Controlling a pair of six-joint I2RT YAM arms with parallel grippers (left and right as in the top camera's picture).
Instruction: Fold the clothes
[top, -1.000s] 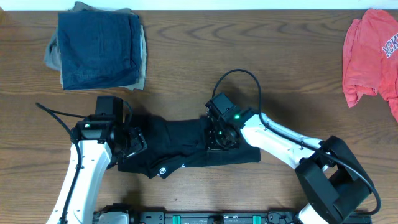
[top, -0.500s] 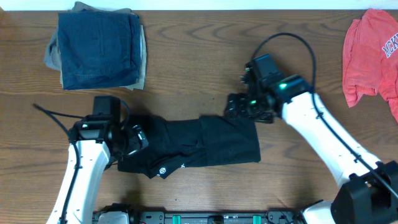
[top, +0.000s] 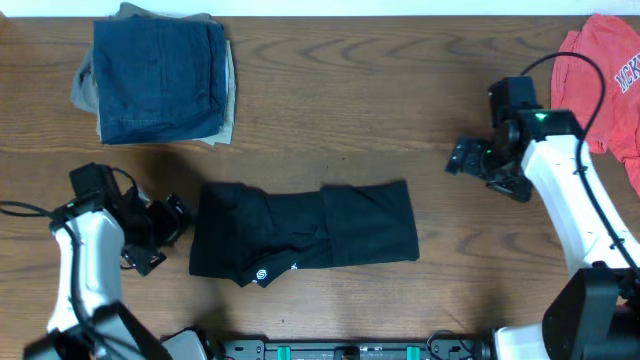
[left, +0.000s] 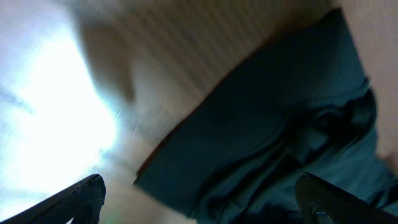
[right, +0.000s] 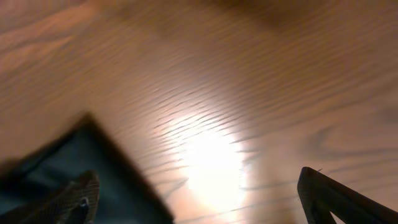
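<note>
The clothes (top: 305, 232), a black garment with a small white round logo near its front edge, lie folded in a flat rectangle at the table's middle front. My left gripper (top: 172, 220) is open just off the garment's left edge, not touching it. The left wrist view shows the dark fabric (left: 273, 143) ahead, with nothing between the spread fingertips (left: 78, 199). My right gripper (top: 460, 160) is open above bare wood, up and right of the garment. Only the garment's corner (right: 74, 165) shows at the lower left of the right wrist view.
A folded dark-blue denim and tan pile (top: 160, 75) sits at the back left. A coral-red shirt (top: 600, 85) lies at the back right, close behind the right arm. Bare wooden table (top: 330, 110) runs between them.
Both grippers have opened and let go of the black garment. The left one drew back to the left, the right one swung up and to the right. The garment now lies folded flat.
</note>
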